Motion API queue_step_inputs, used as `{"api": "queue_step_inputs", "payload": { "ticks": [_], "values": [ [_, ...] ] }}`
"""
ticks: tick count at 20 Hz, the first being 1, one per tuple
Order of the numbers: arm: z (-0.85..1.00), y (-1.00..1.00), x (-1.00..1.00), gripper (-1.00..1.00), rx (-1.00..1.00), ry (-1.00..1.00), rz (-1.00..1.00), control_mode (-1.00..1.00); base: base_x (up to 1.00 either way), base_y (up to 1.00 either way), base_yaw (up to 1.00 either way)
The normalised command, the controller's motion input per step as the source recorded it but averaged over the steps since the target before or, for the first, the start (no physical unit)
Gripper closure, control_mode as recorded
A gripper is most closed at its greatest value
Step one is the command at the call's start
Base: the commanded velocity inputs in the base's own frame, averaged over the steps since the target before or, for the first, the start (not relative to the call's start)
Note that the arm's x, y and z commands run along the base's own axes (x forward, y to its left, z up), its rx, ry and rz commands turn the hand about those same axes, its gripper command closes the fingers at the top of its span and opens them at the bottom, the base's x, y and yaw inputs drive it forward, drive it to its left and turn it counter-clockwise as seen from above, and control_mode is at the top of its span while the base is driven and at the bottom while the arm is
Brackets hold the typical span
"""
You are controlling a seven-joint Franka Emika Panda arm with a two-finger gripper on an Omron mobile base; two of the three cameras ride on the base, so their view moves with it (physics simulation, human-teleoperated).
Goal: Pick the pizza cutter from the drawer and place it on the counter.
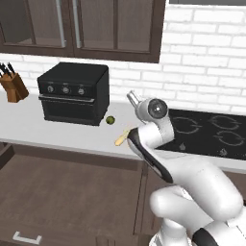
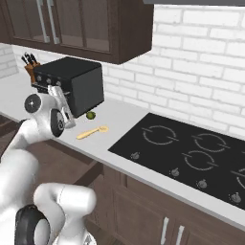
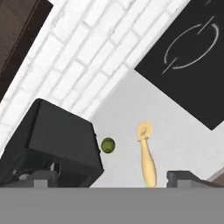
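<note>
Cutter (image 3: 147, 158) is out of the drawer (image 1: 62, 192), lying flat on the counter (image 2: 119, 122) near its front edge, between lime (image 3: 108, 145) and stovetop (image 2: 191, 153). Gripper (image 3: 109, 177) jaws spread wide, holding nothing. Placement looks done; only retreat left, maybe closing the drawer.

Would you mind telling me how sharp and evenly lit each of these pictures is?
Left base view: flat, even light, faint shadow under the black toaster oven. Right base view: crisp, the tan wooden pizza cutter clear on the grey-white counter. Hand view: rolled, slightly soft, no glare.
</note>
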Motion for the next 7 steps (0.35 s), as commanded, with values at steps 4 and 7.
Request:
{"api": "queue_step_inputs", "payload": {
  "ticks": [4, 7],
  "values": [
    [1.0, -0.89, -1.0, -1.0, 0.26, -0.47, 0.08, -1.0, 0.0, 0.0, 0.0],
    [1.0, -1.0, -1.0, -1.0, 0.27, -0.35, 0.05, -1.0, 0.0, 0.0, 0.0]
  ]
}}
